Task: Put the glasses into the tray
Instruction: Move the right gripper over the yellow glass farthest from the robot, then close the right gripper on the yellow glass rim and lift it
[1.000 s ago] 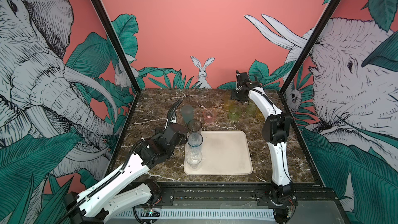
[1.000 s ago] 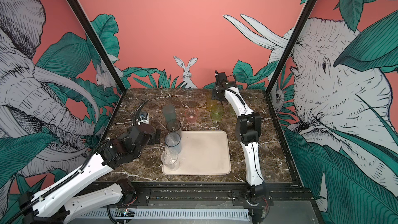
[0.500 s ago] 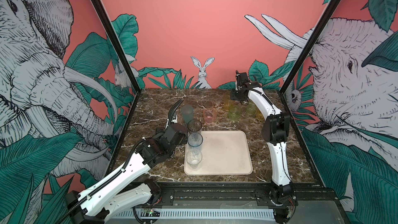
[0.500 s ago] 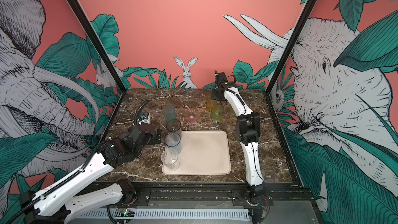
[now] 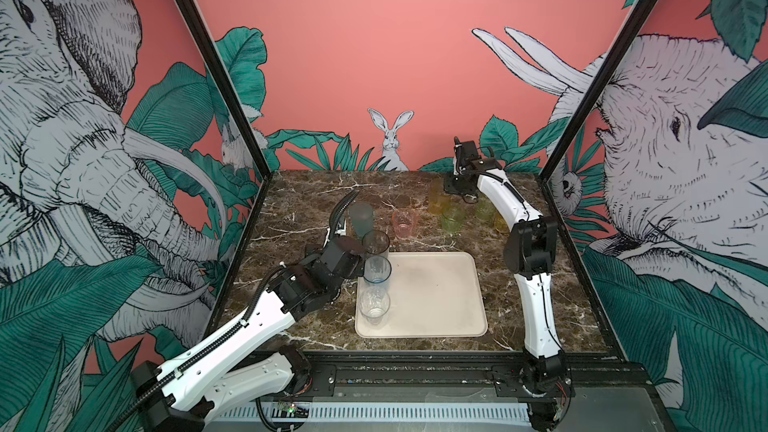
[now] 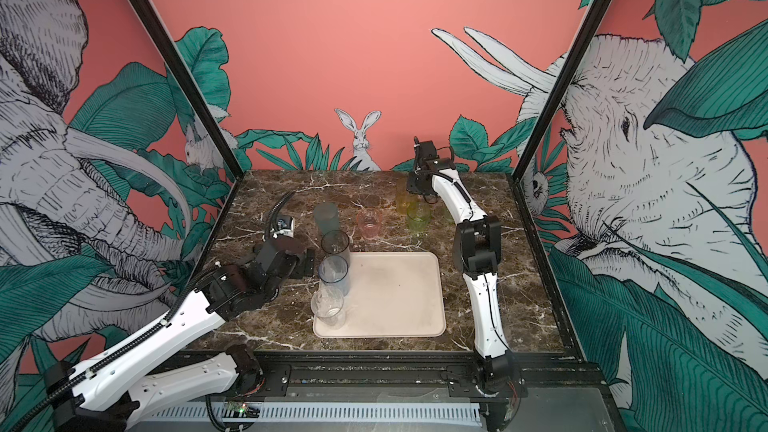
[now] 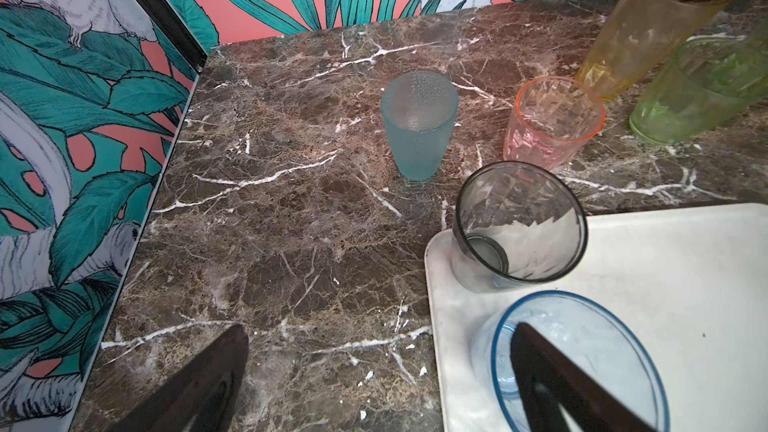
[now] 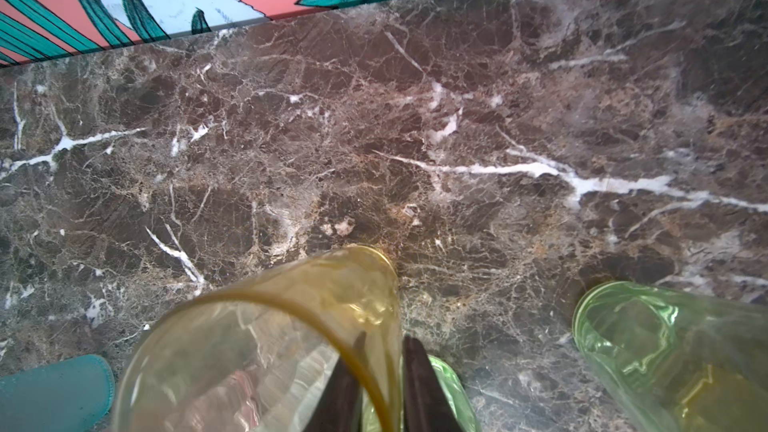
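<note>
While left tool (image 7: pixel 378 329) gapes wide, right tool (image 8: pixel 384 340) pinches smooth amber tumbler (image 8: pixel 257 351) wall (translucent, tapered).

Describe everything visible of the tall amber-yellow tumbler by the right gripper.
The tall amber-yellow see-through tumbler looks like smooth thin plastic, tapering to a narrower base, empty, mouth up. It seems to stand upright at the back of the brown marble table, beside a short green tumbler. The right gripper pinches its wall at the rim, one of the fingers outside, the other inside.
</note>
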`<action>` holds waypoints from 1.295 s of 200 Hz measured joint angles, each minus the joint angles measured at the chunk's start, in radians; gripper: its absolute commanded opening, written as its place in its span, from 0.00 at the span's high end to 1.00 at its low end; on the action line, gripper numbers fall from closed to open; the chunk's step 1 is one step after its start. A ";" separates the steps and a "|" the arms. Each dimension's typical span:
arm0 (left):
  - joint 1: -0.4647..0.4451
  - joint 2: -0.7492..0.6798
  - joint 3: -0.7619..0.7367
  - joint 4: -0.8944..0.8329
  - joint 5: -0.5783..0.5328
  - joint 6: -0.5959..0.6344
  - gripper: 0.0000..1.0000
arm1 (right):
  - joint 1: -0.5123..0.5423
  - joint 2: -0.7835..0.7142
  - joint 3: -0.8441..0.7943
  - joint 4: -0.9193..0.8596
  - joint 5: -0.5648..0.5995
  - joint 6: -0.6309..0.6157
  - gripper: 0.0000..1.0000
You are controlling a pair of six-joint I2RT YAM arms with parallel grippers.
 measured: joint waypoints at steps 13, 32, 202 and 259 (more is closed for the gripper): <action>0.000 0.000 0.000 0.000 0.000 -0.001 0.00 | 0.000 0.002 0.000 -0.006 0.000 0.001 0.87; 0.000 -0.002 0.000 0.000 0.003 -0.002 0.01 | 0.000 0.007 0.006 -0.009 -0.004 0.000 0.89; 0.000 -0.065 -0.047 0.031 0.020 -0.019 0.01 | 0.031 -0.062 0.084 -0.146 0.027 -0.077 1.00; 0.000 -0.059 -0.047 0.065 0.030 -0.018 0.01 | 0.068 -0.238 0.084 -0.224 0.047 -0.126 1.00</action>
